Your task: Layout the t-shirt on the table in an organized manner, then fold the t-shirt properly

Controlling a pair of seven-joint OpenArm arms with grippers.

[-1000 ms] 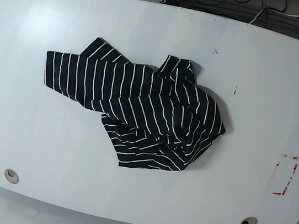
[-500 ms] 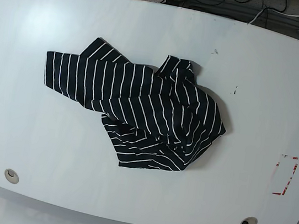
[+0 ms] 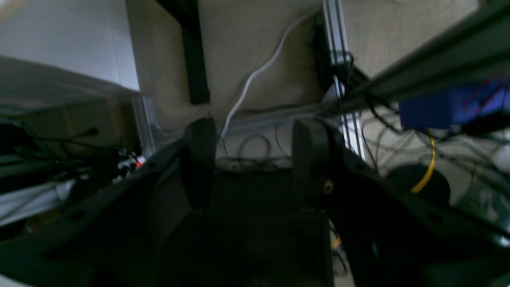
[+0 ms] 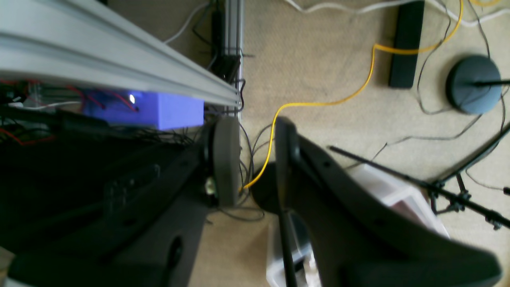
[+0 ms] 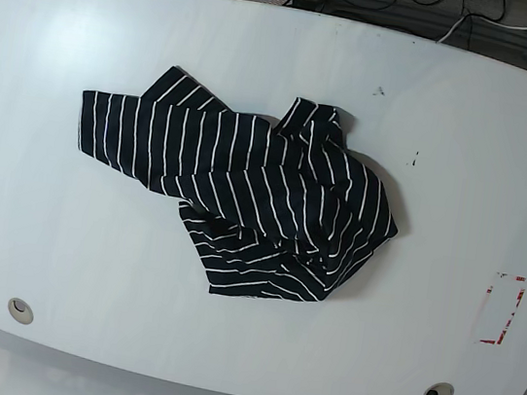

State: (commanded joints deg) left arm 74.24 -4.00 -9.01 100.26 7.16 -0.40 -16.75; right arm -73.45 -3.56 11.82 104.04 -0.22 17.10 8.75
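Note:
The t-shirt (image 5: 244,195), black with thin white stripes, lies crumpled in a heap near the middle of the white table (image 5: 467,148), one part stretching out to the left. Neither arm shows in the base view. My left gripper (image 3: 249,159) is open with nothing between its fingers, and behind it are floor and cables, away from the table. My right gripper (image 4: 251,159) is also open and empty, over carpet and a yellow cable.
A red rectangular marking (image 5: 503,310) sits near the table's right edge. Two round holes (image 5: 20,310) (image 5: 437,393) lie along the near edge. Aluminium frame rails (image 4: 119,71), a blue box (image 4: 167,111) and cables surround the grippers off the table.

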